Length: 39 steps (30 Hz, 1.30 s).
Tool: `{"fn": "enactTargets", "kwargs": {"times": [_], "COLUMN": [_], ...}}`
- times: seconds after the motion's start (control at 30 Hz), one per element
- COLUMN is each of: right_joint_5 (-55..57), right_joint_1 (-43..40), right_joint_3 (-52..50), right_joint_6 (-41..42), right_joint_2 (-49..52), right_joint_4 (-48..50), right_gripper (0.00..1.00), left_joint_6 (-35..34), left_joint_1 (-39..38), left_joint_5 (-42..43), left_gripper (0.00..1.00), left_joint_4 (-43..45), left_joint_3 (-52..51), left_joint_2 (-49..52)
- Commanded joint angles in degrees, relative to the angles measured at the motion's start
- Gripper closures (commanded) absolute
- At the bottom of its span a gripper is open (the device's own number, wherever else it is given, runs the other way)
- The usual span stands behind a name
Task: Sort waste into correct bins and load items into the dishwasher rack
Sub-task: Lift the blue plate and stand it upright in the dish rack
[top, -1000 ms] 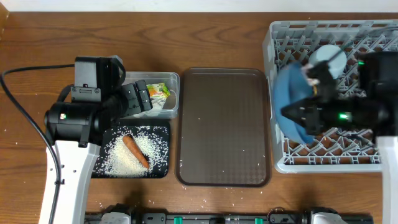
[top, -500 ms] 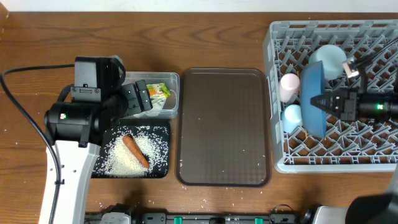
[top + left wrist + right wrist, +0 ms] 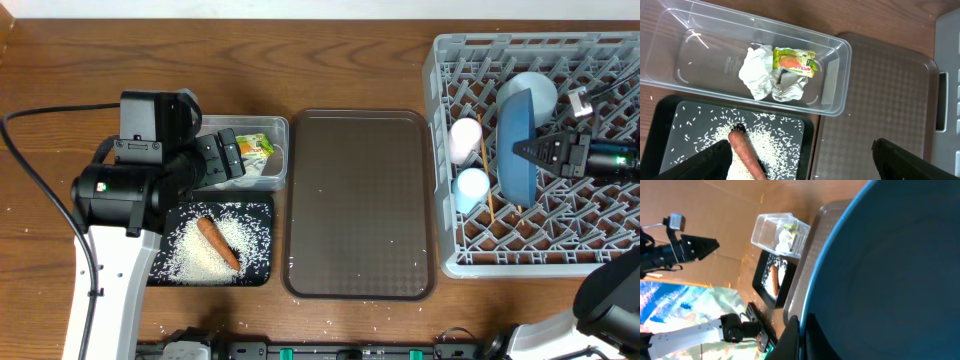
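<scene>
We see right pincer (image 3: 522,151) pinching rim of blue plate (image 3: 512,115), upright among pegs of dishwasher rack (image 3: 437,150). We fear: released unseated, plate topples onto pink cup (image 3: 463,140). Left pincer (image 3: 801,150) spread above clear tub (image 3: 832,95).

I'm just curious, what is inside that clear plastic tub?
A crumpled white tissue and a green-yellow printed packet lie in the clear tub. Anything beneath them is hidden.

1. The table (image 3: 330,60) is brown wood with visible grain.
2. The tub (image 3: 710,60) is clear, glossy plastic.
3. The serving tray (image 3: 875,100) has a matt, pebbled brown surface.
4. The dishwasher rack (image 3: 520,262) is matt grey plastic.
5. The blue plate (image 3: 510,140) looks smooth and glossy.
</scene>
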Motion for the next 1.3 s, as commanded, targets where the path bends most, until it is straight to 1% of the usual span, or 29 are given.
{"fn": "enactTargets", "kwargs": {"times": [0.0,0.13,0.47,0.7,0.97,1.17,1.27], "right_joint_5": [-3.56,-4.31,-3.72,-3.52,-3.39,-7.58,-7.52], "right_joint_1": [-0.85,-0.85,0.24,2.05,1.99,1.11,-0.02], "right_joint_3": [0.44,0.44,0.44,0.44,0.44,0.44,0.44], "right_joint_6": [-0.83,3.08,6.58,7.8,9.33,9.44,9.44], "right_joint_2": [0.68,0.59,0.48,0.48,0.48,0.2,0.2], "right_joint_4": [-0.07,-0.09,-0.07,-0.07,-0.07,-0.07,-0.07], "right_gripper": [0.99,0.99,0.99,0.99,0.99,0.99,0.99], "left_joint_6": [0.11,0.11,0.11,0.11,0.11,0.11,0.11], "left_joint_1": [0.0,0.0,0.0,0.0,0.0,0.0,0.0], "left_joint_5": [-0.5,-0.5,-0.5,-0.5,-0.5,-0.5,-0.5], "left_gripper": [0.08,0.08,0.08,0.08,0.08,0.08,0.08], "left_joint_4": [0.0,0.0,0.0,0.0,0.0,0.0,0.0], "left_joint_3": [-0.24,-0.24,-0.24,-0.24,-0.24,-0.24,-0.24], "left_joint_2": [-0.04,-0.04,-0.04,-0.04,-0.04,-0.04,-0.04]}}
